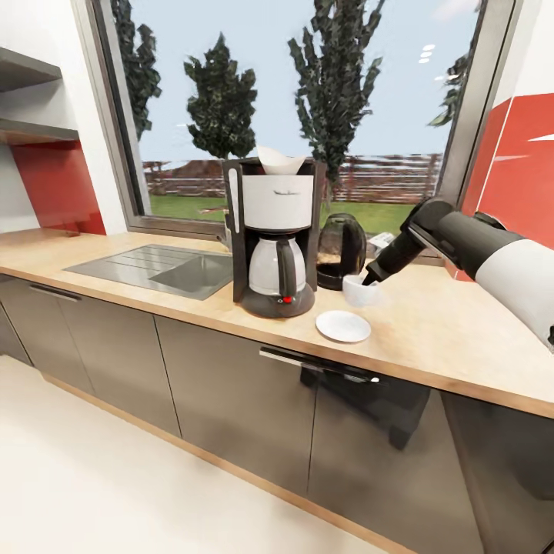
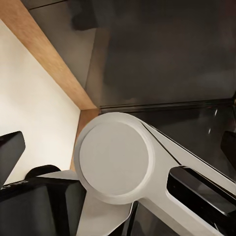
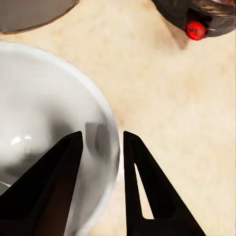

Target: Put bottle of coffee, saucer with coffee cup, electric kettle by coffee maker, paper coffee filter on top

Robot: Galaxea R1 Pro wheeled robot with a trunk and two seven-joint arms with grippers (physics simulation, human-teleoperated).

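Note:
On the kitchen countertop (image 1: pixel 450 338) stands the coffee maker (image 1: pixel 277 238), with a white paper coffee filter (image 1: pixel 281 161) on top of it. Behind it to the right is the electric kettle (image 1: pixel 342 251). The saucer (image 1: pixel 343 326) lies bare in front of the kettle. Just behind the saucer, my right gripper (image 1: pixel 369 282) is shut on the rim of the coffee cup (image 1: pixel 358 292). In the right wrist view one finger is inside the coffee cup (image 3: pixel 49 128) and the other outside. My left gripper (image 2: pixel 118 152) hangs open by the cabinet fronts. The bottle of coffee is out of view.
A steel sink (image 1: pixel 165 269) is set into the counter left of the coffee maker. The kitchen shelf (image 1: pixel 27 132) boards hang on the wall at far left. A large window runs behind the counter. Grey cabinet doors (image 1: pixel 231 385) sit below.

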